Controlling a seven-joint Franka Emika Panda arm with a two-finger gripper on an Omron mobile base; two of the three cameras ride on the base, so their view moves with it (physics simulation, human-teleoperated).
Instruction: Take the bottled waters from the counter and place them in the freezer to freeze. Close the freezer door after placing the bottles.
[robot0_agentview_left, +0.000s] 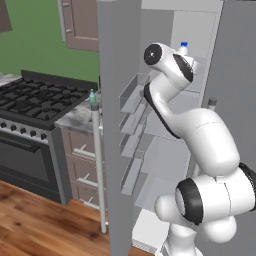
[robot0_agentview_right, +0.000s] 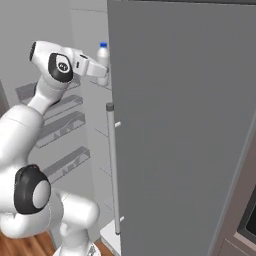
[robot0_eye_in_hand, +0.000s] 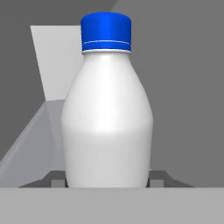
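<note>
A white bottled water with a blue cap stands upright between my fingertips, and my gripper is open around its lower body. It is high inside the open freezer, where the bottle and gripper show past the arm's wrist; its blue cap peeks over the wrist. Whether it rests on a shelf I cannot tell. A teal bottled water with a green cap stands on the counter by the freezer door, which is swung open.
The door's inner shelf bins and long silver handle are left of the arm. The shut right-hand fridge door with its handle is close on the right. A black gas stove is beside the counter.
</note>
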